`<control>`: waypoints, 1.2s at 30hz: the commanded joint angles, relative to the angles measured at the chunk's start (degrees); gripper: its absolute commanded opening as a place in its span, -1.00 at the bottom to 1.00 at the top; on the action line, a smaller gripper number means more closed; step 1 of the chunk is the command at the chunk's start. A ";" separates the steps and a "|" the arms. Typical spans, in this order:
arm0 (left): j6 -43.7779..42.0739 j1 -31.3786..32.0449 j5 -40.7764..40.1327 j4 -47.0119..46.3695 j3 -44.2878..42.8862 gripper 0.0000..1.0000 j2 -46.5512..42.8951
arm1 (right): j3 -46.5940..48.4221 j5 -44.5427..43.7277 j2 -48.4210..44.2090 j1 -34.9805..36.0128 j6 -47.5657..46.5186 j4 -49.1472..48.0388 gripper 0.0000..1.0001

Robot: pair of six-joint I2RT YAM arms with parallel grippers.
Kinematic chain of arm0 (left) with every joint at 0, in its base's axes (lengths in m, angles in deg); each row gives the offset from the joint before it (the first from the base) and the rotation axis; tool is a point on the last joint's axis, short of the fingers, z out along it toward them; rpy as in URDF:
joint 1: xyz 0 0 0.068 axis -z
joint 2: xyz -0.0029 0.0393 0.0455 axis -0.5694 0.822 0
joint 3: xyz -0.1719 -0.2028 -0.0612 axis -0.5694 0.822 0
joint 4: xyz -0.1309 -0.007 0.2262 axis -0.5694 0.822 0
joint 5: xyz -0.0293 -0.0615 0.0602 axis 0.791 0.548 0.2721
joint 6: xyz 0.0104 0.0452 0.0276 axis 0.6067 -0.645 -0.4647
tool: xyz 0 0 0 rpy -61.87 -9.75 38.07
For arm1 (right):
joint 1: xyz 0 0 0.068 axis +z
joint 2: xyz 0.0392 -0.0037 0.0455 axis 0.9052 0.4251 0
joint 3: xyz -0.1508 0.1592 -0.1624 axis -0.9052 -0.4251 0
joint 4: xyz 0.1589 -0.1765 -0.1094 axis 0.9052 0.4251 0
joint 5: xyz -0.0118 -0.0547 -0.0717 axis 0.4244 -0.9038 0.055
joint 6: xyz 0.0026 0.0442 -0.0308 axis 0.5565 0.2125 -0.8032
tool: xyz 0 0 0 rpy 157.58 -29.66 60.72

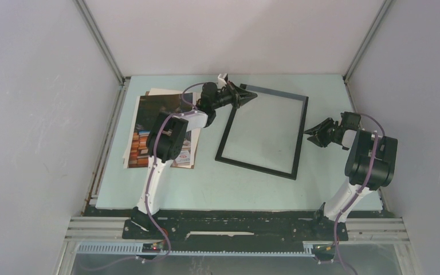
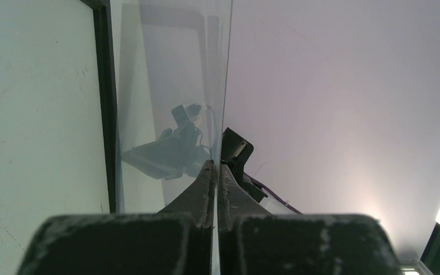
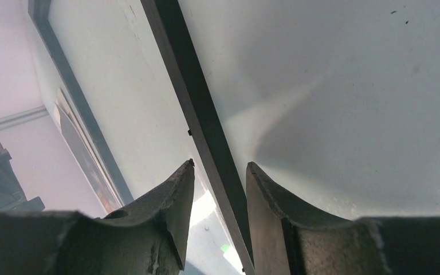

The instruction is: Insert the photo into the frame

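The black frame lies flat in the middle of the table. My left gripper is at its far left corner, shut on the edge of a clear pane. That pane is held by one edge between my left gripper's jaws, beside the frame's black edge. My right gripper is at the frame's right side. My right gripper is open, a finger on either side of the black frame edge. The photo, dark with coloured stripes, lies at the left, partly hidden by my left arm.
Pale and brown sheets stick out from under the photo's far end. The pale green table is enclosed by white walls at the back and both sides. A metal rail runs along its left edge.
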 commanded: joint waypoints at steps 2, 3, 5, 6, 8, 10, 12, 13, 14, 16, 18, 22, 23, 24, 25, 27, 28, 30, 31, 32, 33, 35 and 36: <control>-0.43 -0.51 0.34 -3.59 -0.72 -1.00 -0.49 | -0.05 0.29 0.50 0.21 0.53 -1.66 -0.08; -0.25 -0.52 0.26 -3.95 -0.48 -1.00 -0.51 | -0.05 0.34 0.54 0.21 0.53 -1.73 -0.08; -0.27 -0.53 0.24 -4.09 -0.16 -1.00 -0.67 | -0.04 0.33 0.57 0.21 0.50 -1.75 -0.08; -0.35 -0.53 0.17 -4.09 -0.13 -1.00 -0.64 | 0.00 0.32 0.58 0.21 0.54 -1.75 -0.08; -0.18 -0.53 0.24 -4.09 -0.50 -1.00 -0.33 | -0.05 0.35 0.58 0.21 0.53 -1.75 -0.08; -0.02 -0.40 0.48 -4.09 -1.02 -1.00 0.11 | -0.05 0.38 0.67 0.21 0.58 -1.80 -0.08; 0.11 -0.29 0.74 -4.09 -1.49 -1.00 0.59 | -0.04 0.36 0.66 0.21 0.61 -1.83 -0.08; 0.16 -0.20 0.96 -4.09 -1.74 -1.00 0.81 | -0.05 0.36 0.67 0.21 0.65 -1.90 -0.08; 0.24 -0.12 1.10 -4.16 -1.94 -1.00 0.95 | -0.05 0.38 0.65 0.21 0.59 -1.92 -0.08; 0.34 0.11 1.20 -4.18 -2.15 -1.00 0.99 | -0.05 0.45 0.68 0.21 0.59 -1.96 -0.08; 0.33 0.32 1.36 -4.18 -2.40 -1.00 1.06 | -0.09 0.45 0.67 0.21 0.69 -1.97 -0.08; 1.37 0.68 1.56 -5.70 -2.19 -1.00 0.95 | -0.05 0.48 0.67 0.21 0.61 -1.93 -0.08; 1.59 0.85 1.60 -6.10 -2.17 -1.00 0.84 | -0.05 0.49 0.69 0.22 0.58 -1.97 -0.08; 1.65 0.91 1.64 -6.35 -2.16 -1.00 0.70 | 0.00 0.48 0.67 0.29 0.63 -2.00 -0.08; 1.67 1.09 1.72 -6.52 -2.16 -1.00 0.57 | -0.04 0.48 0.67 0.30 0.66 -2.01 -0.08; 1.74 1.34 1.89 -6.91 -2.07 -1.00 0.17 | -0.05 0.49 0.76 0.30 0.65 -2.00 -0.07; 1.83 1.51 1.91 -7.25 -1.95 -1.00 -0.08 | -0.02 0.54 0.76 0.30 0.66 -2.09 -0.08; 2.35 1.73 1.64 -8.35 -1.18 -1.00 -0.73 | -0.05 0.54 0.67 0.30 0.65 -1.99 -0.08; 2.50 1.75 1.53 -8.94 -0.70 -1.00 -1.08 | -0.05 0.55 0.71 0.30 0.59 -2.01 -0.08; 2.47 1.83 1.47 -9.16 -0.33 -1.00 -1.44 | -0.05 0.54 0.67 0.30 0.66 -1.95 -0.08; 2.38 1.88 1.43 -9.26 0.07 -1.00 -1.88 | -0.05 0.53 0.71 0.30 0.70 -1.99 -0.08; 2.68 1.93 0.88 -10.37 1.28 -1.00 -2.62 | -0.05 0.59 0.67 0.30 0.68 -2.03 -0.08; 2.98 1.93 0.64 -11.01 1.83 -1.00 -2.89 | -0.05 0.62 0.67 0.32 0.63 -1.98 -0.08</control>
